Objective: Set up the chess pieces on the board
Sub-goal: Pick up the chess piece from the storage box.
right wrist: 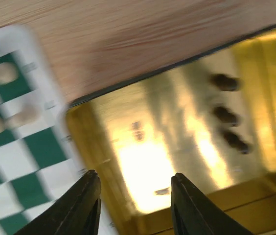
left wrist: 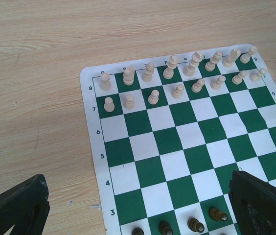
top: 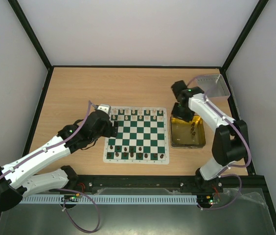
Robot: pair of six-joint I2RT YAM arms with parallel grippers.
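Note:
The green-and-white board (top: 137, 142) lies flat in the middle of the table. Cream chess pieces (left wrist: 169, 73) fill its two far rows, and dark chess pieces (top: 137, 156) stand along its near side. My left gripper (left wrist: 140, 215) hangs open above the board's left part, over empty squares, with dark pieces (left wrist: 195, 225) just ahead of it. My right gripper (right wrist: 135, 181) is open and empty above the translucent yellow tray (right wrist: 148, 147). Three dark pieces (right wrist: 226, 116) lie in that tray. This view is blurred.
A grey rectangular tray (top: 215, 85) stands at the back right corner. The yellow tray (top: 176, 137) sits just right of the board. Black frame posts and white walls close in the table on three sides.

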